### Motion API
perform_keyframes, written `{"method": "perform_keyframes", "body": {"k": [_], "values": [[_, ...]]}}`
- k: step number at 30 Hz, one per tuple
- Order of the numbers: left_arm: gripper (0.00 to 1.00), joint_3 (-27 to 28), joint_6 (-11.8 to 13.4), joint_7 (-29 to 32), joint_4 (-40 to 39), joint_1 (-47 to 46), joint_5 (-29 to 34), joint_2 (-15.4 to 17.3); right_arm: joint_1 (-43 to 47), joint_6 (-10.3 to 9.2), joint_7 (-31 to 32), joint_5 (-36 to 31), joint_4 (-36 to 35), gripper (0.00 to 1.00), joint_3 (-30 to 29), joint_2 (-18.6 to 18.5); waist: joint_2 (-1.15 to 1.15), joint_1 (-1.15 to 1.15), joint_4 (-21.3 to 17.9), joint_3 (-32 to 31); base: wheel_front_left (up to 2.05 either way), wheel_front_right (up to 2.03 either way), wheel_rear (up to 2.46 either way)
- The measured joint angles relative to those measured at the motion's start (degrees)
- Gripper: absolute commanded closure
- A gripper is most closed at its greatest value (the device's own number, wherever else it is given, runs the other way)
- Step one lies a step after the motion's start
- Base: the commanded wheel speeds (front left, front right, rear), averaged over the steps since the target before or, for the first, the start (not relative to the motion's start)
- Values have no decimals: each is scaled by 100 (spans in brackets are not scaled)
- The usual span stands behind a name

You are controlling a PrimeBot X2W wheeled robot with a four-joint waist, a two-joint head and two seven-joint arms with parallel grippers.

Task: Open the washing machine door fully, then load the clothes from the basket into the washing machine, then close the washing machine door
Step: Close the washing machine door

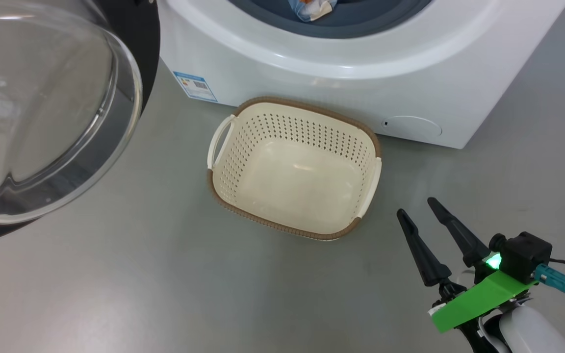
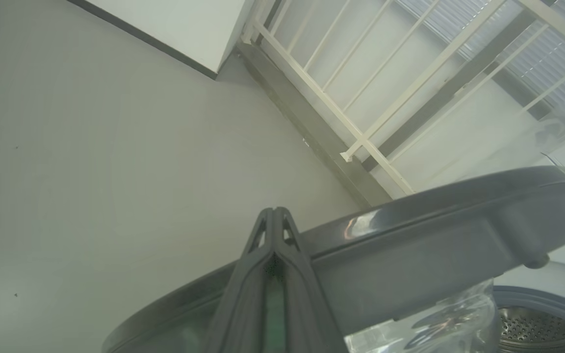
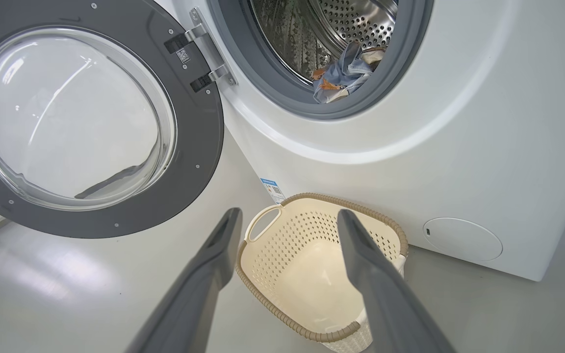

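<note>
- Head view: basket [image 1: 307, 105] empty, right hand [image 1: 417, 207] spread wide, holding nothing.
- Left hand [image 2: 273, 215] pinched shut, empty, by the door [image 3: 199, 122].
- Clothes [image 3: 344, 78] near the gasket [image 3: 258, 68] (may get pinched on closing).

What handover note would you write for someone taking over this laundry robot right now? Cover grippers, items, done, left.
Left gripper shut, beside the rim of the door.
Right gripper open, empty, near the basket.
Door open; clothes inside the washing machine, at the mouth of the drum; basket empty on the floor.
Done: door opened, clothes loaded.
Left: close the door.
</note>
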Motion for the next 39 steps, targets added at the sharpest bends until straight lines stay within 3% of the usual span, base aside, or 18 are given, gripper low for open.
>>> {"method": "perform_keyframes", "body": {"k": [18,39], "values": [[100,-438,11,827,-174,153,-610,350,-120,0,0,0,7,0,-26,22,0,0,-65,-39,0,0,0],[100,-833,53,1944,-1443,940,-1137,519,139,0,0,0,11,0,-194,146,0,0,41,-567,0,0,0]]}}
